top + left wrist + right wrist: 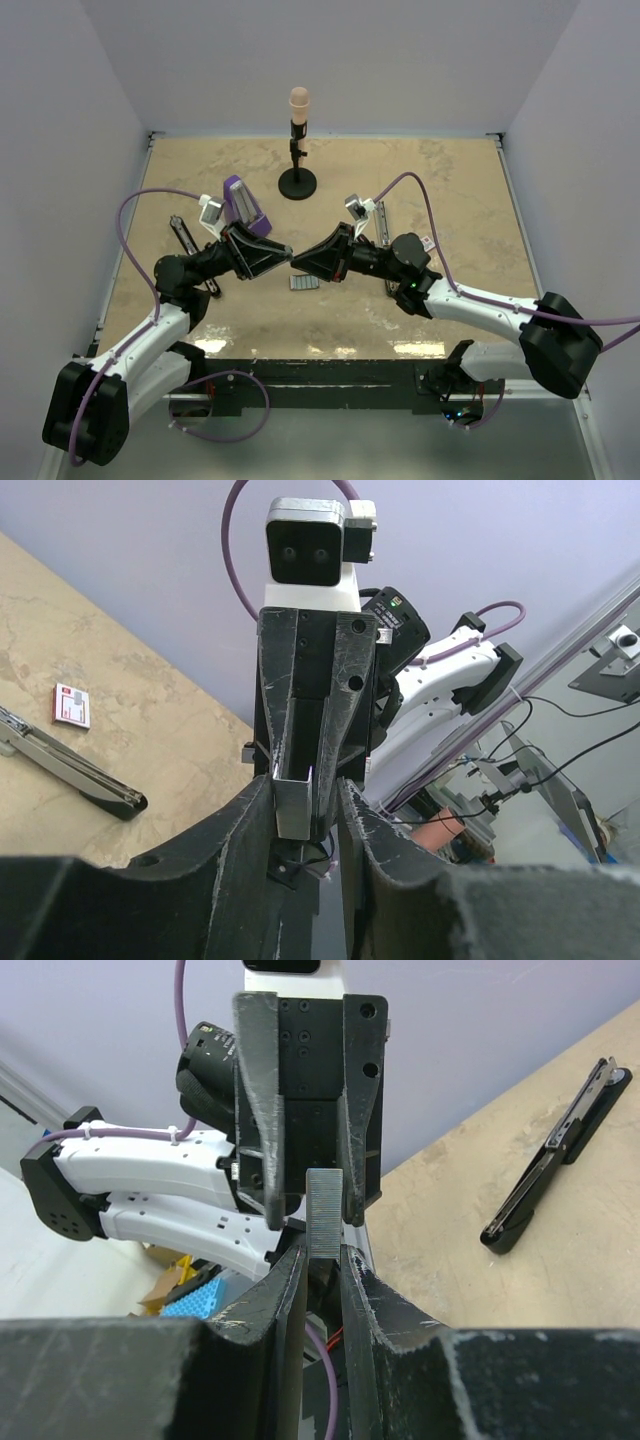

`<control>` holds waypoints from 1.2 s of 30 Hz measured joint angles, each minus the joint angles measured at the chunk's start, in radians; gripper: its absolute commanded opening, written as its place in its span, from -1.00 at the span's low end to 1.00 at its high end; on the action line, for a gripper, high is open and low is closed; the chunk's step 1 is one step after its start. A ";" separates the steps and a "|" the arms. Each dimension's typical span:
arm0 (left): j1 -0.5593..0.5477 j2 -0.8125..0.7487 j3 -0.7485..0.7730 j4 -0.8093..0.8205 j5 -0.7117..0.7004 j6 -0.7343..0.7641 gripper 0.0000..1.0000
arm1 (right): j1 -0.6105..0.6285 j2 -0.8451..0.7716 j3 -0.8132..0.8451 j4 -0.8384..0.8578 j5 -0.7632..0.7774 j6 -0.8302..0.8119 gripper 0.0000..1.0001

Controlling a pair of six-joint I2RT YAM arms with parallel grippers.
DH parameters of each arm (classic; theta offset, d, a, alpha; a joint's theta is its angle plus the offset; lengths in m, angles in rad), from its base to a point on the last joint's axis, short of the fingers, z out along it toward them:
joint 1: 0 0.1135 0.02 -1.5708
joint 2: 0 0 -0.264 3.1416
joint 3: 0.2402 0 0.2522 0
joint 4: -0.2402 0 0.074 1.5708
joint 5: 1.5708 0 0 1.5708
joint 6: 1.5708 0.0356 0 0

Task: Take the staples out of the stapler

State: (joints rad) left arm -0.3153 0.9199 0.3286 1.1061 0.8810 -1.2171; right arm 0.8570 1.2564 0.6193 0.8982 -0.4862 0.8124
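A short ridged silver strip of staples [291,257] hangs in the air between my two gripper tips, which meet nose to nose. My right gripper [323,1252] is shut on the near end of the staples [324,1210]. My left gripper [307,788] has its jaws narrowed around the other end of the staples [295,800]; one finger touches the strip, and the right wrist view shows a slit beside the other. A slim black and metal stapler [382,224] lies on the table behind my right gripper [298,259], also visible as the stapler [70,770].
A second staple strip [305,283] lies on the table under the grippers. Another slim black bar [196,258] lies to the left, seen as the bar [555,1160]. A purple block [243,205], a black stand [298,150] and a pink-and-white card [427,243] stand around.
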 measured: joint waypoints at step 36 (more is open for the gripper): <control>-0.002 -0.010 0.000 -0.060 -0.025 0.033 -0.67 | -0.001 -0.027 -0.008 -0.038 0.023 -0.016 -0.50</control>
State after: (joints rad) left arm -0.3168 0.9096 0.3286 1.0462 0.8562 -1.1839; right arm 0.8562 1.2297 0.6109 0.8600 -0.4629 0.7959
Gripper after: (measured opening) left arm 0.208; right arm 0.233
